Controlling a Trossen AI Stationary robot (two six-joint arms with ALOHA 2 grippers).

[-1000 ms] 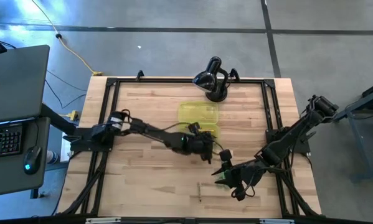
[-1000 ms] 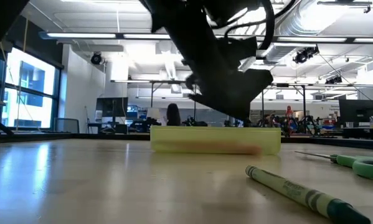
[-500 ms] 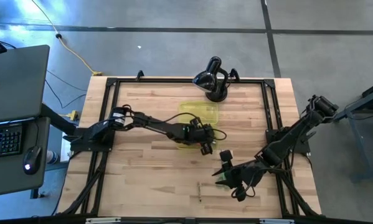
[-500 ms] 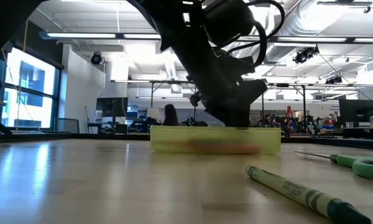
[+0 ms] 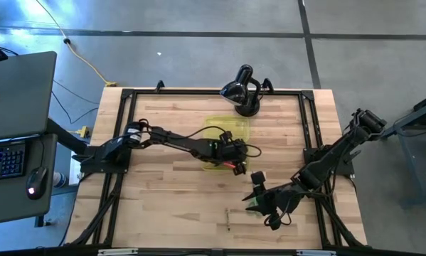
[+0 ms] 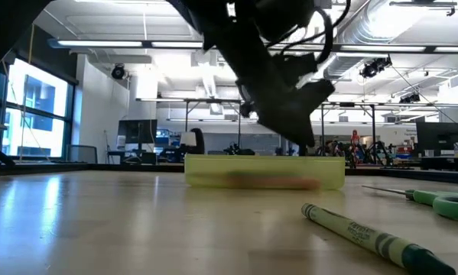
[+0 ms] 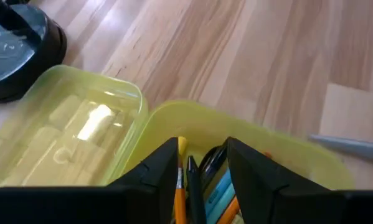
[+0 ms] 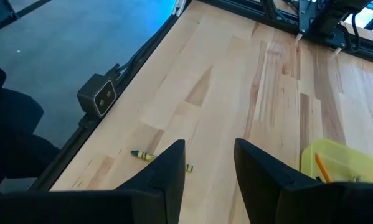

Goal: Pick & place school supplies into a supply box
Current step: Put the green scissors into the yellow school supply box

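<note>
— Wooden table [image 5: 170,206] fills the centre of the high view, with grey floor around it and a desk with a keyboard at the left edge. What's on it?

— Both arms. One reaches in from the left, and the left gripper [image 5: 234,158] sits just right of centre, over the near end of the box [image 5: 227,129]. The other comes in from the right, and the right gripper [image 5: 259,195] hangs lower right of centre.

— And the box?

— Yellow-green, translucent, lying open in the upper middle, just below a black domed device [image 5: 242,89]. Its lid [image 7: 68,137] is folded out flat beside it.

— Anything inside?

— Pens [image 7: 202,186], orange, black and blue, seen between the left fingers [image 7: 155,171] in the wrist view.

— Is that gripper holding one?

— No. Its fingers stand apart, nothing between them touching. The right gripper is spread too, and empty.

— What's still loose?

— A green crayon [image 6: 378,241] at lower right of the low view, and green-handled scissors [image 6: 435,200] at its right edge.
</note>
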